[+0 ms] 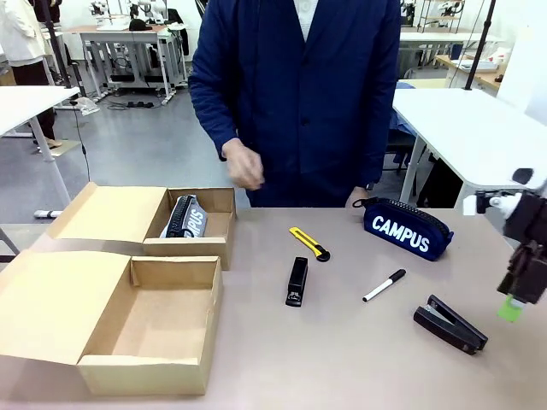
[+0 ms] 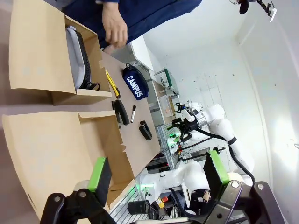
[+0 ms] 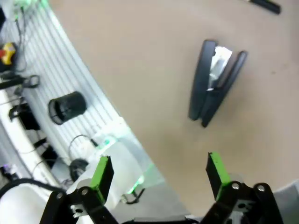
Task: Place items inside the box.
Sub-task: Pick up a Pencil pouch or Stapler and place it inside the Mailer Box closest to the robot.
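Right wrist view: right tool (image 3: 159, 162) spread near stapler (image 3: 213, 84)

Bright, even light is thrown from overhead, and only short, soft shadows are cast on the bench (image 1: 359, 359). The person's hand (image 1: 245, 166) is smeared by blur. The black stapler (image 3: 215, 81) is rendered soft in the right wrist view. Lines are bent by wide-angle distortion in the left wrist view, where the wall is washed out.

The table (image 1: 342, 363) holds two boxes (image 1: 141, 376) (image 1: 184, 249), two staplers (image 1: 297, 282) (image 1: 450, 325), marker (image 1: 384, 285), CAMPUS case (image 1: 406, 231), and seemingly a knife (image 1: 309, 244).
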Tool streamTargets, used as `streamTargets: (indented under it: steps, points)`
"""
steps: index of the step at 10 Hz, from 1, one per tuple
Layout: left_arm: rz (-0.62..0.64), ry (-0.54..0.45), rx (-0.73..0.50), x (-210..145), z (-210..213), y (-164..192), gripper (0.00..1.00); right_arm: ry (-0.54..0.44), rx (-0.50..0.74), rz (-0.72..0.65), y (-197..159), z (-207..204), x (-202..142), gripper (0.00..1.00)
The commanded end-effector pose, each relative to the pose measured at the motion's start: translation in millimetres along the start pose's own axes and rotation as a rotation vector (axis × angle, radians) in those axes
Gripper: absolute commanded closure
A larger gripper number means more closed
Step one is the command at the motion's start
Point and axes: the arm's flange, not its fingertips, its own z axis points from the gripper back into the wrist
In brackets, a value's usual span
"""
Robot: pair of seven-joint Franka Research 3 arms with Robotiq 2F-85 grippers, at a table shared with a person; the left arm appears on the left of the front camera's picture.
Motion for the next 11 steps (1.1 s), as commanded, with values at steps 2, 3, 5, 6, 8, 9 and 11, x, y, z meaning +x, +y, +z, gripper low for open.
streamTargets:
  steps: [2,3,5,6,8,9,11]
  points:
    - [-0.024,-0.013,-0.021,0,0,-2,0.0,-0.035,-0.164,-0.072,9,-61,15,0.0]
    - [-0.024,-0.013,-0.021,0,0,-2,0.0,-0.023,-0.224,-0.116,6,-74,18,0.0]
    - [-0.024,-0.013,-0.021,0,0,-2,0.0,0.04,-0.249,-0.118,7,-100,24,0.0]
    - [-0.024,-0.013,-0.021,0,0,-2,0.0,0.084,-0.246,-0.121,8,-115,30,0.0]
    - [-0.024,-0.013,-0.021,0,0,-2,0.0,0.166,-0.247,-0.138,9,-141,37,0.0]
    - [-0.024,-0.013,-0.021,0,0,-2,0.0,0.184,-0.242,-0.143,11,-148,36,0.0]
    - [-0.024,-0.013,-0.021,0,0,-2,0.0,0.204,-0.257,-0.183,7,-154,32,0.0]
